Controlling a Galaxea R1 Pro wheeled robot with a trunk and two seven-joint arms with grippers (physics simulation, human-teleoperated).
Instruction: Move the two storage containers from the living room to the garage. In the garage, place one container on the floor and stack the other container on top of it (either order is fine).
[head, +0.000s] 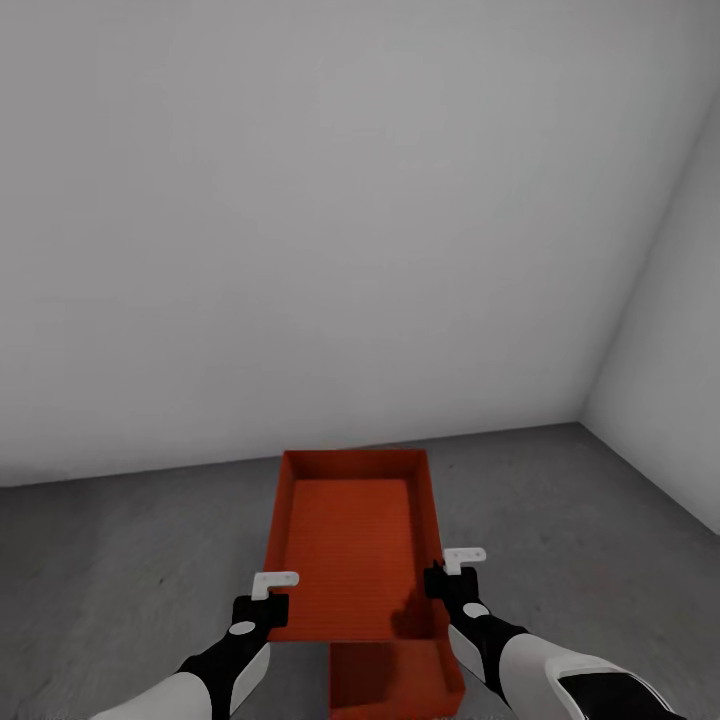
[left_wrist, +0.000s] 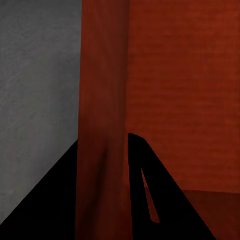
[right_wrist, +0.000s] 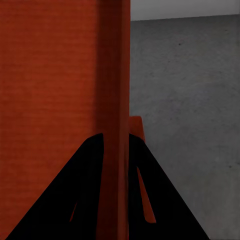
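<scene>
The upper container is pinched by my left claw and right claw over the lower container on the garage floor; only setting down remains, I judge.

No text, label, brand, number or sign could be read anywhere in the three views. The red-orange storage container held up by the arms was plain, and the white wall and grey concrete floor bore no markings.
</scene>
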